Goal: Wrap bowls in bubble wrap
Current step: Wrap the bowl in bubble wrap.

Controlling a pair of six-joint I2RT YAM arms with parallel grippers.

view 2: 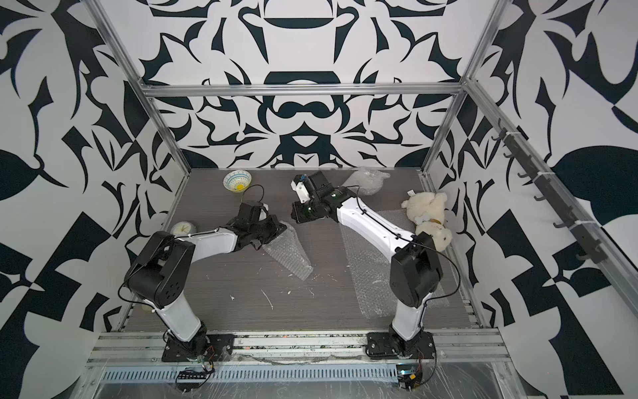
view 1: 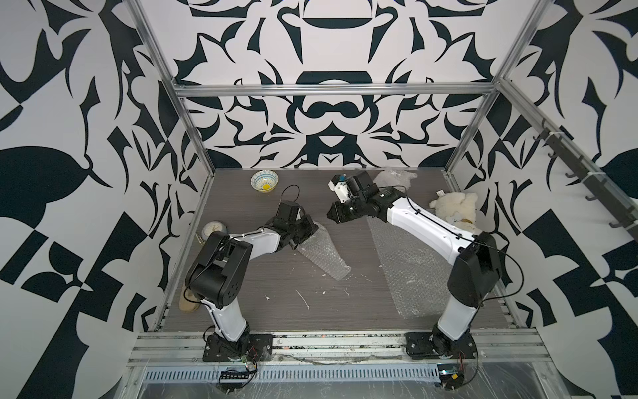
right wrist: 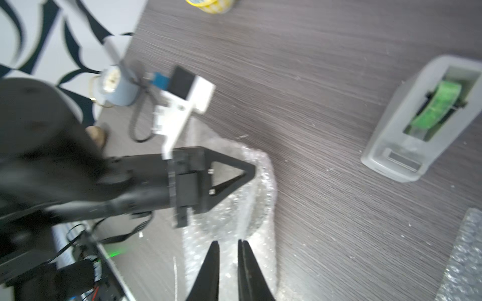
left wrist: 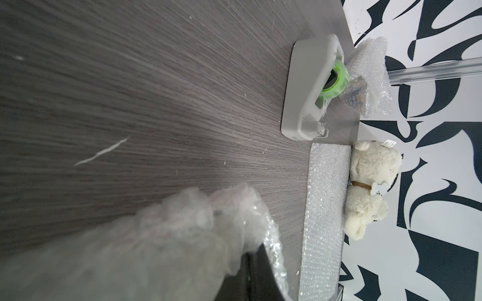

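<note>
Grey wood-grain table (view 1: 276, 311) first. At 4 o'clock on it, flat bubble-wrap sheet (view 1: 411, 273): feather-light, floppy, slick. Best pinched at a free corner or edge, never pressed mid-sheet. Near centre, second bubble wrap piece (view 1: 322, 254), gathered into a cone with its narrow end on the table and its wide end pinched in the left gripper (right wrist: 250, 170), jaws clamped together on it. Perhaps something round inside, too hazy to tell. At 1 o'clock by the far edge, crumpled wrapped bundle (view 1: 393, 177), with a blue-patterned bowl (left wrist: 354, 95) dimly visible through it in the left wrist view, just beside a grey tape dispenser (left wrist: 310, 86). At 11 o'clock, bare light blue-and-white bowl (view 1: 264, 180) with yellow centre, upright, well apart from any wrap. Ceramic by the look, so likely hard, glossy, heavy for its size, chippable; probably safest taken across the rim wall. Right gripper (right wrist: 228, 243) hovering near the cone's wide end, jaws slightly apart, empty
</note>
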